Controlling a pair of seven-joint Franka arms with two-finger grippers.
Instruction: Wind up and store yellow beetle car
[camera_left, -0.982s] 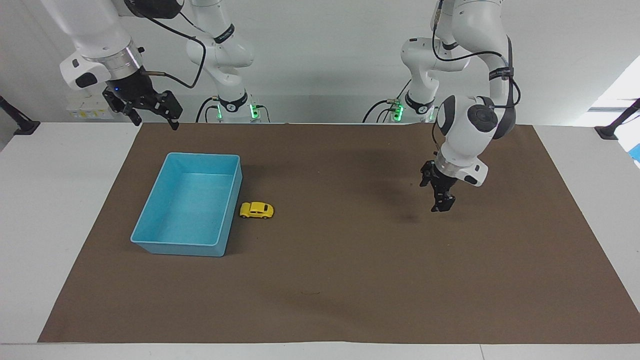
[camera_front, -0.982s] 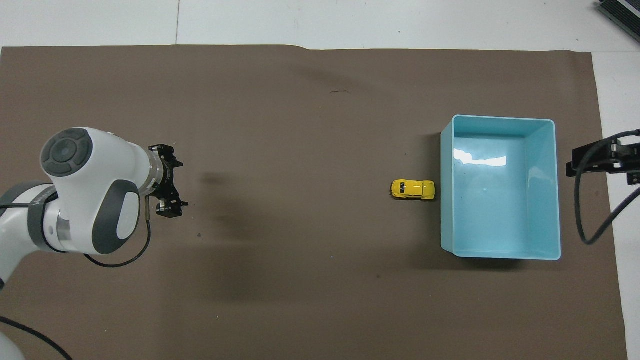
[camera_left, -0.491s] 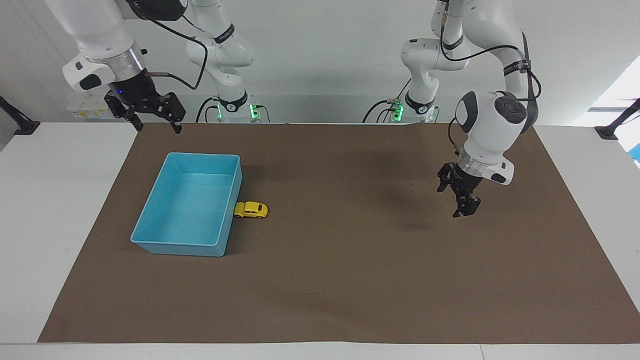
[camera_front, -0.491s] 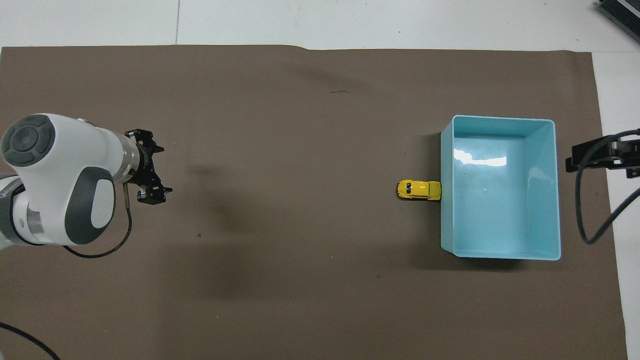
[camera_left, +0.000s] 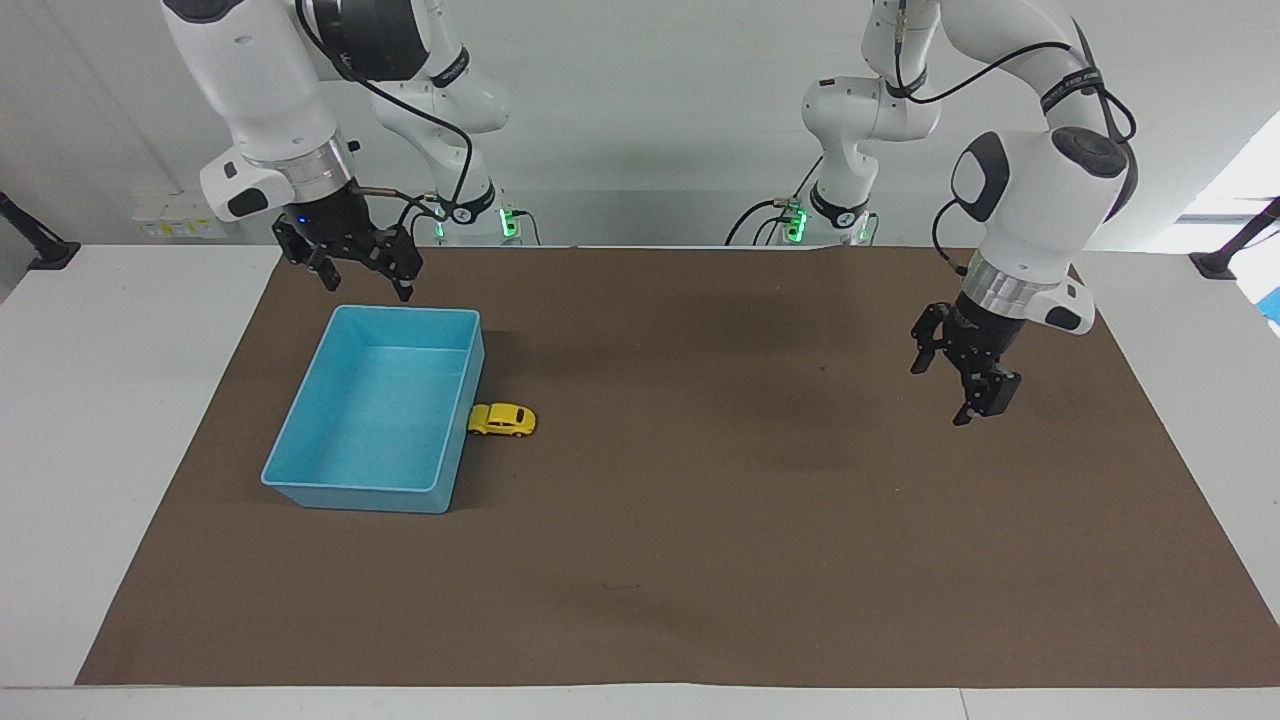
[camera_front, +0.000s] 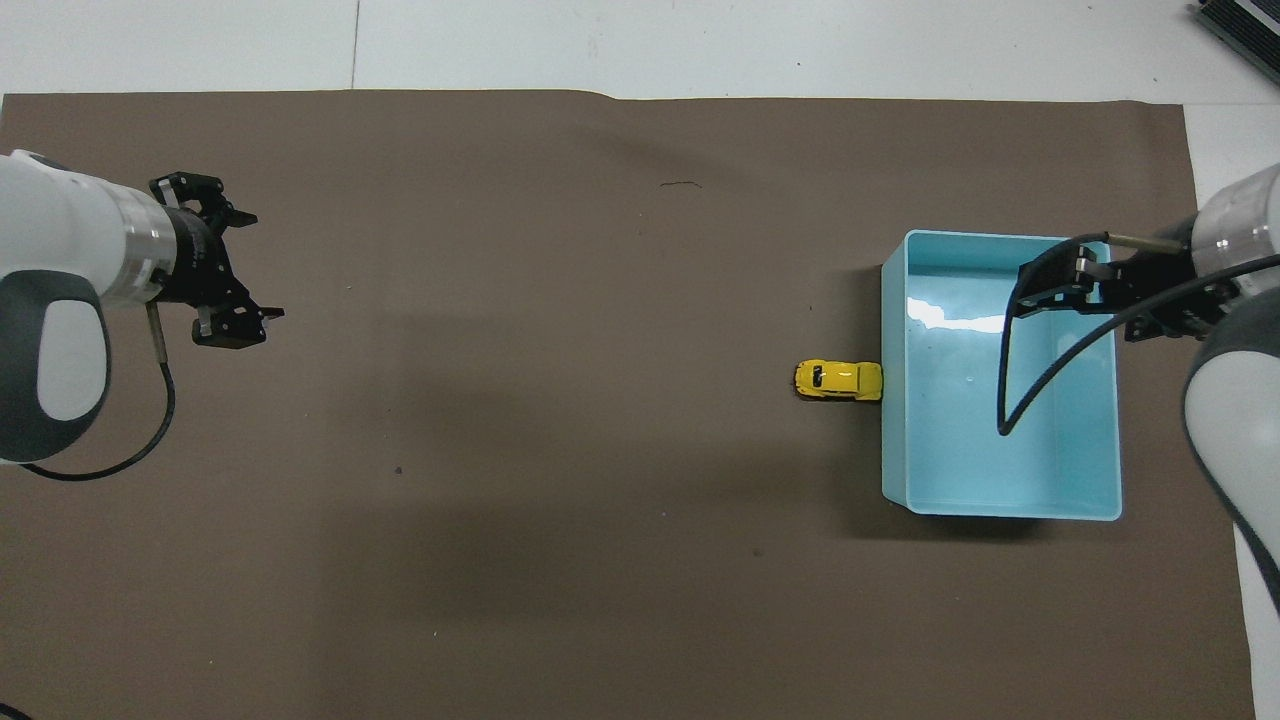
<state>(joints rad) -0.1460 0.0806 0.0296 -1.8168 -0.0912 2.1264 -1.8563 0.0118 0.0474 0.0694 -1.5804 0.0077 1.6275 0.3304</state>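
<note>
Car: yellow beetle car (camera_left: 502, 420) sitting on the brown mat (camera_left: 700, 560), touching the outer wall of the blue bin (camera_left: 300, 440) on the side facing the left arm's end, wheels down, well apart from both grippers. Right gripper (camera_left: 362, 280) hanging over the bin's robot-side rim, fingers spread, gripping nothing. Left gripper (camera_left: 950, 392) hovering over bare mat toward the left arm's end, fingers spread, likewise empty.

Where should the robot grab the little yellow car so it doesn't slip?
Probably from straight above, pinching the yellow beetle car across its two long flanks. Its roof is rounded and slippery, and one end sits against the blue bin wall, so gripping end to end looks blocked.
</note>
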